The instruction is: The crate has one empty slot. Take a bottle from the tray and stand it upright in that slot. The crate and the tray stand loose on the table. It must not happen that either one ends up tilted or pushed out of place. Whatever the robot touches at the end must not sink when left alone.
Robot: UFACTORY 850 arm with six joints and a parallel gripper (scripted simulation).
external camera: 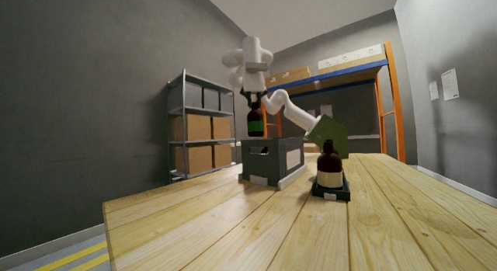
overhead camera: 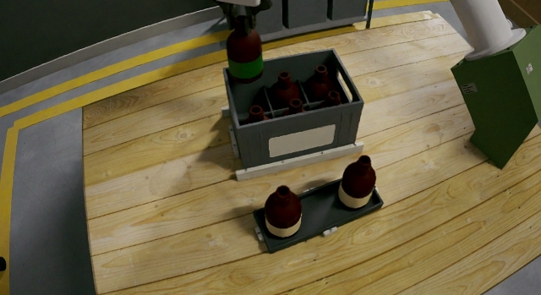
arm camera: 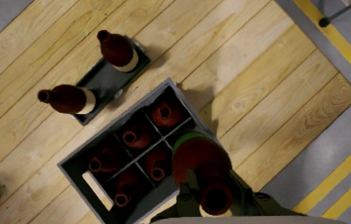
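Overhead, from the top view, a dark brown bottle with a green label band point(overhead camera: 244, 54) hangs upright by its neck from the pincer point(overhead camera: 242, 17), which is clamped on that neck. The bottle sits directly below the pincer, above the far left corner of the grey crate point(overhead camera: 296, 136). Five brown bottle tops show inside the crate; the far left slot lies behind the hanging bottle. Nearer than the crate, a dark tray point(overhead camera: 319, 212) on the wooden counter point(overhead camera: 169, 181) carries two brown bottles with cream labels, one at each end.

Next, the exterior view shows the side: the green-banded bottle point(external camera: 255, 123) hangs clear above the crate point(external camera: 272, 162) rim, not yet inside it, with the pincer point(external camera: 254, 98) on its neck.

Last, the wrist view looks straight down past the bottle point(arm camera: 201, 165), whose mouth fills the lower frame. It alone shows the crate point(arm camera: 71, 167) divided into six cells.
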